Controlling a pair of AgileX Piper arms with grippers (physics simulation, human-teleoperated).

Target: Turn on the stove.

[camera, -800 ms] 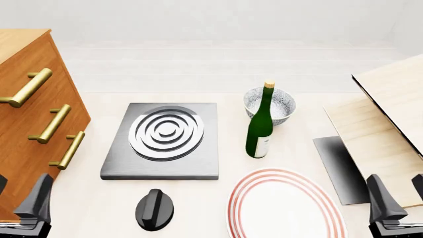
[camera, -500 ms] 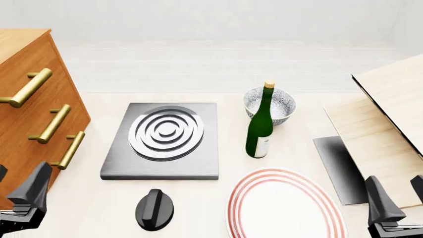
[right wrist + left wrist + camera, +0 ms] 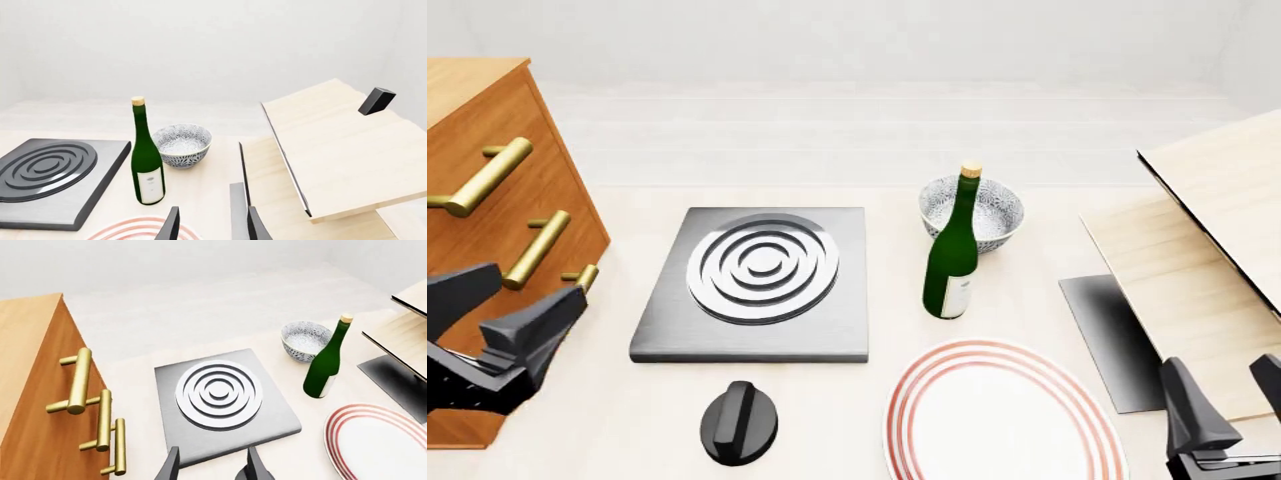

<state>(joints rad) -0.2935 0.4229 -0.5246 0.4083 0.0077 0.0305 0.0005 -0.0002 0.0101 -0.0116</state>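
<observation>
While both claws gape empty, bottle (image 3: 953, 258), bowl (image 3: 973, 212), plate (image 3: 1004, 414) right of stove (image 3: 757, 285), knob (image 3: 739, 422).

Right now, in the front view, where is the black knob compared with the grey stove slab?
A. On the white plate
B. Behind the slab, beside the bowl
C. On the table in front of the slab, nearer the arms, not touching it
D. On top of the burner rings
C: the black knob lies on the table apart from the near edge of the stove slab, left of the plate.
</observation>
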